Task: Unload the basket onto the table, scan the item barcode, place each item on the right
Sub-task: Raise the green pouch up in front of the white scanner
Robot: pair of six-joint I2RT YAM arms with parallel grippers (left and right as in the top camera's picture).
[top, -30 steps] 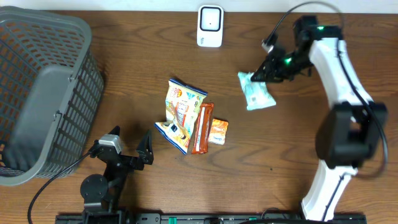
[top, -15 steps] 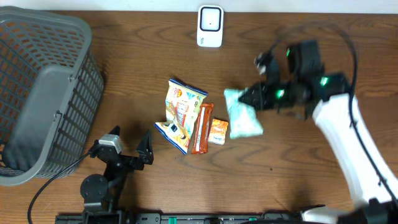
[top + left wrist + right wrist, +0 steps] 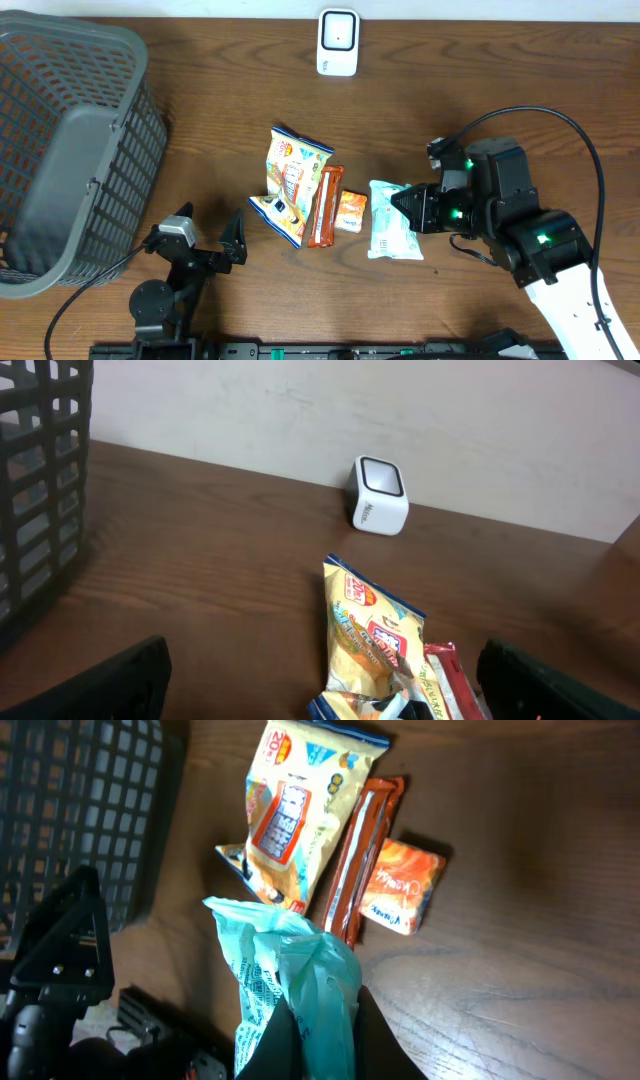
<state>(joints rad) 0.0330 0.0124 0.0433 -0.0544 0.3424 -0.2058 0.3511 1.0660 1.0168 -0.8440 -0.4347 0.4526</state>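
The teal packet (image 3: 392,235) hangs pinched at one end in the right gripper (image 3: 405,207), whose jaws are clamped on it. It is well short of the scanner (image 3: 338,42) and slightly to its right, beside the orange box (image 3: 350,211). To scan cleanly, I judge the grip should be kept firm while the barcode face, not identifiable here, turns squarely toward the scanner's window. The left gripper (image 3: 210,232) sits far from the scanner, jaws spread wide, empty.
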